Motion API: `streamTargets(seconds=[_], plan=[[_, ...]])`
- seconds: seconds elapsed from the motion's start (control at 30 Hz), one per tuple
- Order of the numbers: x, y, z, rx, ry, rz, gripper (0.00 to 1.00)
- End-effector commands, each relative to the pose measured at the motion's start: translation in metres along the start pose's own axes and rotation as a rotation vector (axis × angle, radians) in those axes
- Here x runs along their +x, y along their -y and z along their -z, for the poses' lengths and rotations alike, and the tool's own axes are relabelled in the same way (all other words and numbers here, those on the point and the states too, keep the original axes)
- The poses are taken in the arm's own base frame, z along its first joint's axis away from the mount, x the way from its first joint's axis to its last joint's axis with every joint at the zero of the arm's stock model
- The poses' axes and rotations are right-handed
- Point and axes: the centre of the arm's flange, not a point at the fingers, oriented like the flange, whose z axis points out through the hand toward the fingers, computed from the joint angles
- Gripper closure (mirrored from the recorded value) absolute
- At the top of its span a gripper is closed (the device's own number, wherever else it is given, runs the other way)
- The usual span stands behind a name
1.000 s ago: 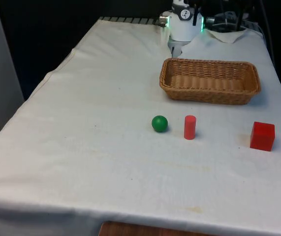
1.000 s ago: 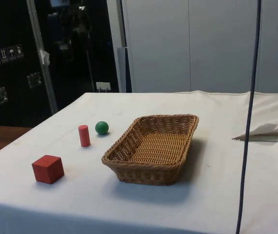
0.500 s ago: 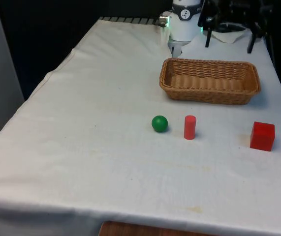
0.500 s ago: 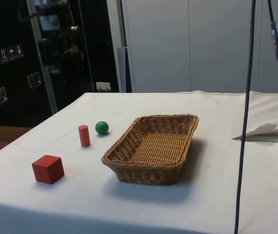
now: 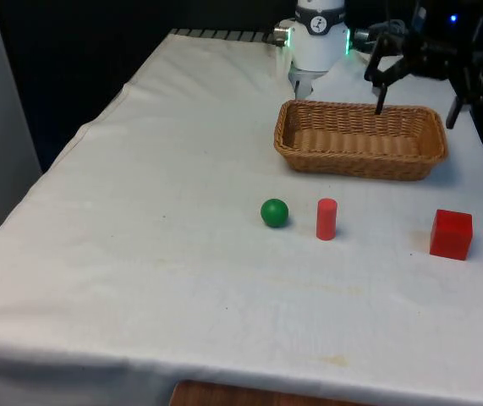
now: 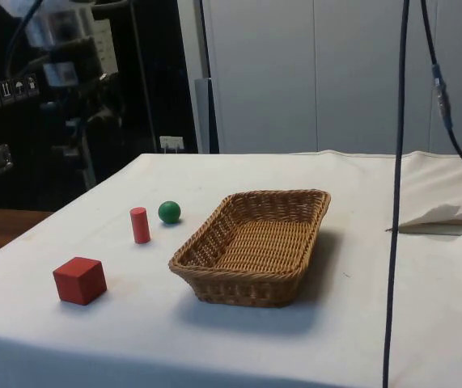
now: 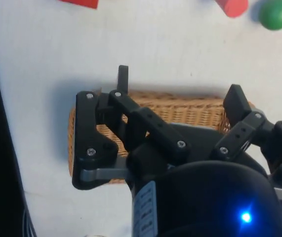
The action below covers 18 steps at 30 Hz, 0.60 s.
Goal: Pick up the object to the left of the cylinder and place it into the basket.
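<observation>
A green ball (image 5: 274, 212) lies on the white cloth just to the front view's left of an upright red cylinder (image 5: 326, 219). Behind them stands a wicker basket (image 5: 351, 165). My gripper (image 5: 417, 114) hangs open above the basket's far right end, nothing between its fingers. In the wrist view the gripper (image 7: 179, 84) spreads over the basket (image 7: 180, 106), with the ball (image 7: 276, 14) and the cylinder (image 7: 232, 6) well beyond it. From the side, the ball (image 6: 169, 212) and the cylinder (image 6: 139, 225) sit beside the basket (image 6: 231, 283).
A red cube (image 5: 451, 233) rests near the table's edge on the front view's right, also seen as the cube (image 6: 79, 280) in the side view. A black cable (image 6: 394, 202) hangs down across the side view.
My gripper has swung towards the front view's right and come lower, from behind the basket to above its far right end. The objects have not moved.
</observation>
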Motion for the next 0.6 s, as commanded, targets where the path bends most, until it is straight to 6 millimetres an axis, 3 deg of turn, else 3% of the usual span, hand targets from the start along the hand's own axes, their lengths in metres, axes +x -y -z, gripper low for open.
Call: streamTargets(seconds=[0.0,0.3,0.57], plan=[[0.001,0.003,-0.002,-0.002,-0.001,-0.001,0.0],[0.012,0.025,-0.029,0.004,-0.009,-0.024,0.0],[0.012,0.033,-0.04,0.005,-0.02,-0.029,0.0]])
